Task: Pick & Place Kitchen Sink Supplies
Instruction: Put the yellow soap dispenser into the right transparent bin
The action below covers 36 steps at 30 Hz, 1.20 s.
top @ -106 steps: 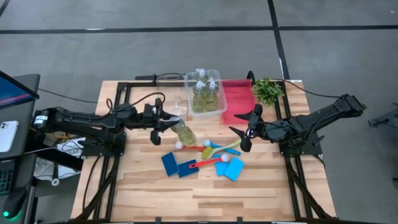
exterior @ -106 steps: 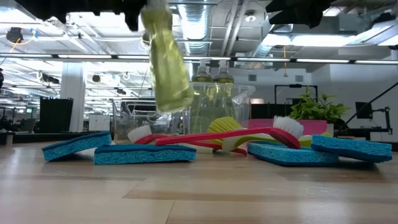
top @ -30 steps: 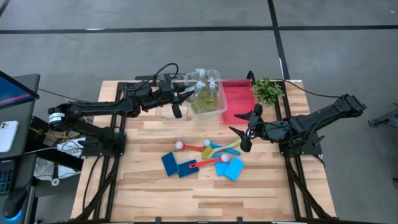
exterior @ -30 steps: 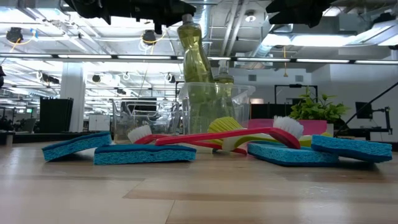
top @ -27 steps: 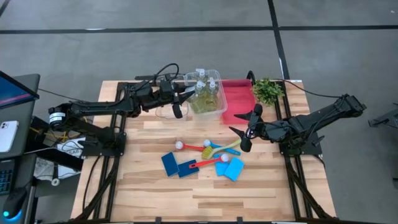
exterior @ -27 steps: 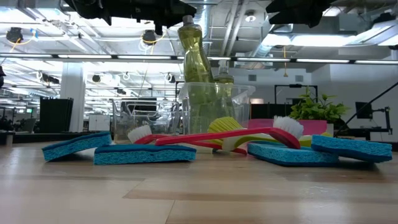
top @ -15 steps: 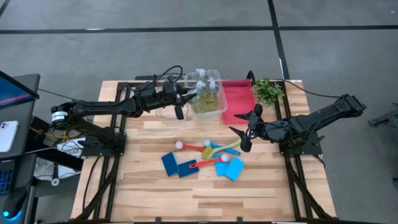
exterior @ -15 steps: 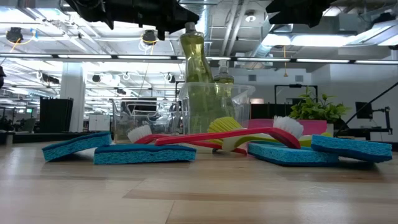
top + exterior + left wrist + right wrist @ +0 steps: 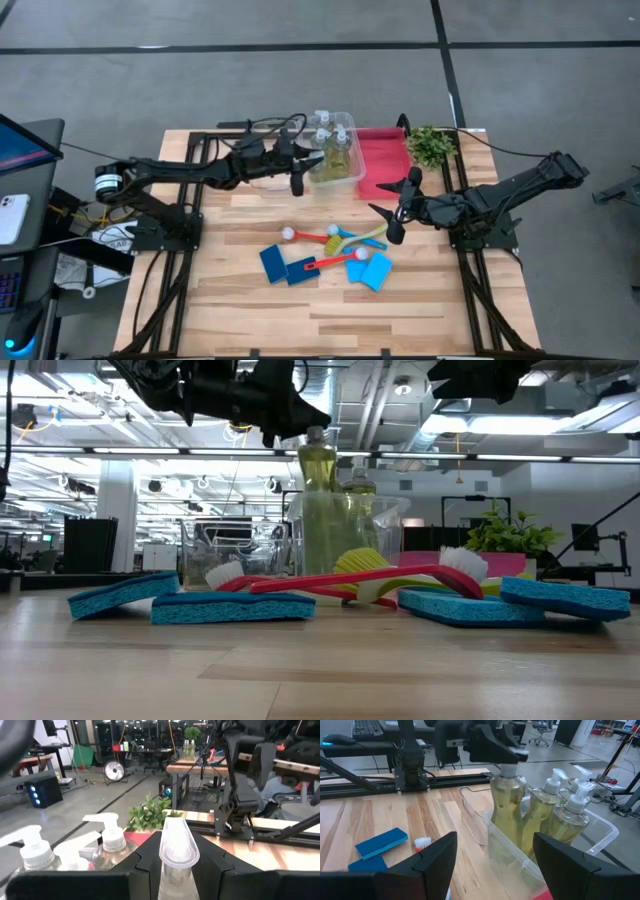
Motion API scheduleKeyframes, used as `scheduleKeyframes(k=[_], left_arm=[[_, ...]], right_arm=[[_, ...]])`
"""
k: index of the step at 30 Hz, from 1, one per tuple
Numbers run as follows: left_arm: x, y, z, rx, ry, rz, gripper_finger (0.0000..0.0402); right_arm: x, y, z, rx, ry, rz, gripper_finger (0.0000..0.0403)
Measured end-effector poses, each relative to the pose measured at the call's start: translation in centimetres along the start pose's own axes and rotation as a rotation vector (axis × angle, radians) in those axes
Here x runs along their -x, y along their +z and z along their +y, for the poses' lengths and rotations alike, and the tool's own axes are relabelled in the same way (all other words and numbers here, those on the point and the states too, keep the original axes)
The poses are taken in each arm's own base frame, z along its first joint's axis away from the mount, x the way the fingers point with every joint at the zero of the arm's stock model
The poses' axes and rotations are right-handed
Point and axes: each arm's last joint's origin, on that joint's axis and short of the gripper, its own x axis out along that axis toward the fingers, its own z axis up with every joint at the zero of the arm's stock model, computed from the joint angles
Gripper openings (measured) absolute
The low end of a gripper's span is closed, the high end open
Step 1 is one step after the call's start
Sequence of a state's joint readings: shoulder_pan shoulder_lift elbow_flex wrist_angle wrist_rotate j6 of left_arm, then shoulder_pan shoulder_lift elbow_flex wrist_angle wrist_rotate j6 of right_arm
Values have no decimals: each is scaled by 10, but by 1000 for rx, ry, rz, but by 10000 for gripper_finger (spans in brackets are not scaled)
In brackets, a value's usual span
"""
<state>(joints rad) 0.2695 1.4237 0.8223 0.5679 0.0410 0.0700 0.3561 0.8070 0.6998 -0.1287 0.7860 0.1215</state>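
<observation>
My left gripper (image 9: 303,166) reaches level from the table's left and is shut on a clear bottle of yellow-green liquid (image 9: 507,802). That bottle stands upright with its lower part inside the clear bin (image 9: 345,172), beside three other bottles (image 9: 560,815). Blue sponges (image 9: 273,262) (image 9: 369,271) and red, yellow and teal brushes (image 9: 338,243) lie on the table's middle. My right gripper (image 9: 396,211) hangs open over the table, right of the brushes, holding nothing. My left gripper pinches the bottle's clear plastic cap (image 9: 178,851) between its two fingers (image 9: 148,862), which come level from the table's left side. The bottle hangs upright below them, its body down inside the bin. Whether its base touches the bin's floor I cannot tell.
A second clear bin (image 9: 268,178) stands left of the bottle bin, under my left arm. A red tray (image 9: 385,160) and a small leafy plant (image 9: 430,146) sit at the far right. Bare wood lies toward the table's near edge.
My left gripper has moved toward the table's right edge and down, still shut on the bottle. The bottle has sunk lower into the bin and now stands upright instead of leaning.
</observation>
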Motion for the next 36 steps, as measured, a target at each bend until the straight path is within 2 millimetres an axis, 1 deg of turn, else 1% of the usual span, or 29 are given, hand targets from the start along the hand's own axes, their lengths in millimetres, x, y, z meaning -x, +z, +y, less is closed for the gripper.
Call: scheduleKeyframes(k=[5, 17, 21, 36], left_arm=[[-2, -4, 0, 23, 9, 20, 89], [-2, -5, 0, 28, 15, 28, 89], [-2, -6, 2, 53, 72, 40, 89], [-2, -8, 3, 52, 109, 58, 89]], right_arm=[[0, 0, 0, 0, 0, 0, 255], [0, 0, 0, 0, 0, 0, 255], [0, 0, 0, -1, 0, 0, 255], [0, 0, 0, 0, 0, 0, 255]])
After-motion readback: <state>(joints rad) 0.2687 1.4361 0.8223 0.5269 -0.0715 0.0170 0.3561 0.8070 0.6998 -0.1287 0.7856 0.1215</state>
